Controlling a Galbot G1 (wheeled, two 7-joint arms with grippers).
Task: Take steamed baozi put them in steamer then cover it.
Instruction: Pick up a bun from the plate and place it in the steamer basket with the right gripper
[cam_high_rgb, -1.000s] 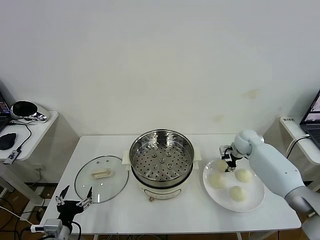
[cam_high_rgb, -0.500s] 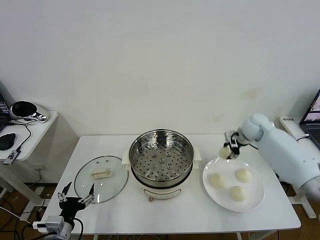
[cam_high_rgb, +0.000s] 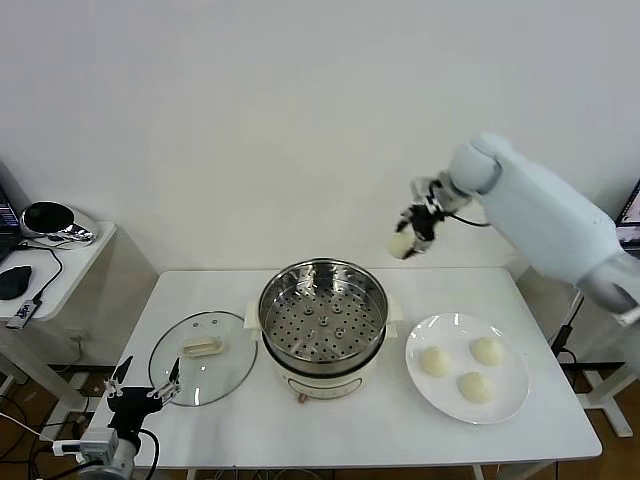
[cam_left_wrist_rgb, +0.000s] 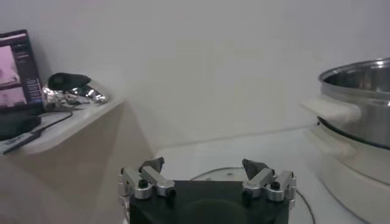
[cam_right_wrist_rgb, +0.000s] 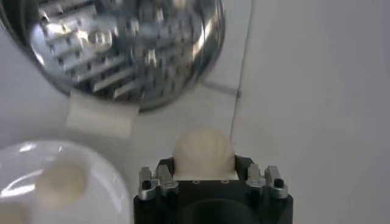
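Observation:
My right gripper (cam_high_rgb: 409, 236) hangs high in the air, above and to the right of the steamer (cam_high_rgb: 322, 322), shut on one cream-white baozi (cam_high_rgb: 401, 244). In the right wrist view that baozi (cam_right_wrist_rgb: 203, 154) fills the space between the jaws, with the steamer's perforated tray (cam_right_wrist_rgb: 116, 49) below and beyond it. Three more baozi (cam_high_rgb: 435, 361) (cam_high_rgb: 487, 350) (cam_high_rgb: 475, 386) lie on the white plate (cam_high_rgb: 512, 404) to the steamer's right. The steamer's tray holds nothing. My left gripper (cam_high_rgb: 145, 385) stands open at the table's front left corner, near the glass lid (cam_high_rgb: 203, 356).
The glass lid lies flat on the table left of the steamer, its handle (cam_high_rgb: 203, 348) up. A side table (cam_high_rgb: 70, 262) with a mouse and a shiny object stands at far left. A laptop edge (cam_high_rgb: 634, 222) shows at far right.
My right gripper lifted one baozi off the plate, rose, and swung left toward the steamer. Three baozi stay on the plate. The left gripper drifted slightly left.

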